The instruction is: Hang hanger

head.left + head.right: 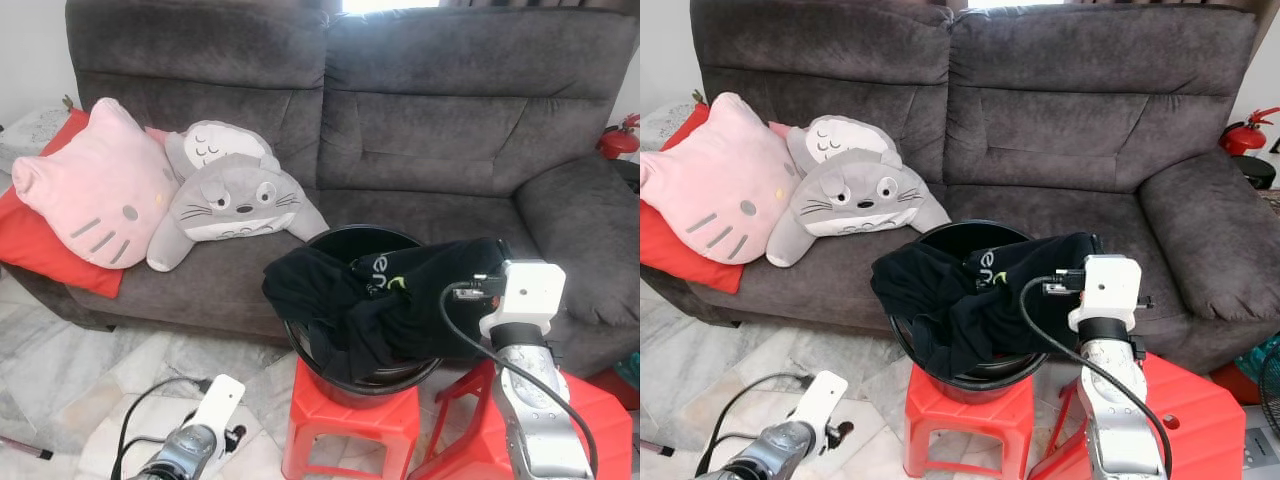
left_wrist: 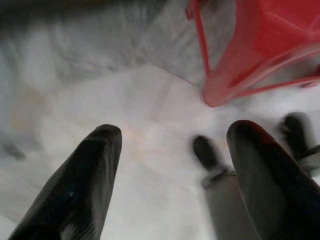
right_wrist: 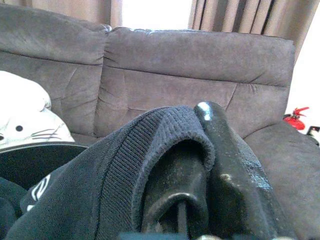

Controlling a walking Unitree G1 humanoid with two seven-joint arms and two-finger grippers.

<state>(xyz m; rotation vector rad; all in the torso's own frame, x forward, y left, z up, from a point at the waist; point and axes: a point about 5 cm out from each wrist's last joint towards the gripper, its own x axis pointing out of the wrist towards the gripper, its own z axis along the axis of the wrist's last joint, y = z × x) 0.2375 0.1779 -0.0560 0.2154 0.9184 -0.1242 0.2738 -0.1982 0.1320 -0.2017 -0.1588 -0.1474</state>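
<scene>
Hanger: none that I can see; the right gripper (image 3: 200, 165) is clamped on the ribbed hem of one black garment (image 1: 390, 295) draped over one black basin (image 1: 352, 243) on a red stool (image 1: 350, 420). Looks like the pick-up stage; next, lift it clear. Left gripper (image 2: 170, 165) hangs spread apart, empty, over the floor. Two red stools, two plush cushions

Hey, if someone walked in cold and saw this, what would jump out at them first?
Probably the black shirt heaped over a black tub on a red stool, right before the grey sofa. The right pincer is shut on the shirt's ribbed hem. On the sofa's left end lie a pink cat cushion and a grey plush.
</scene>
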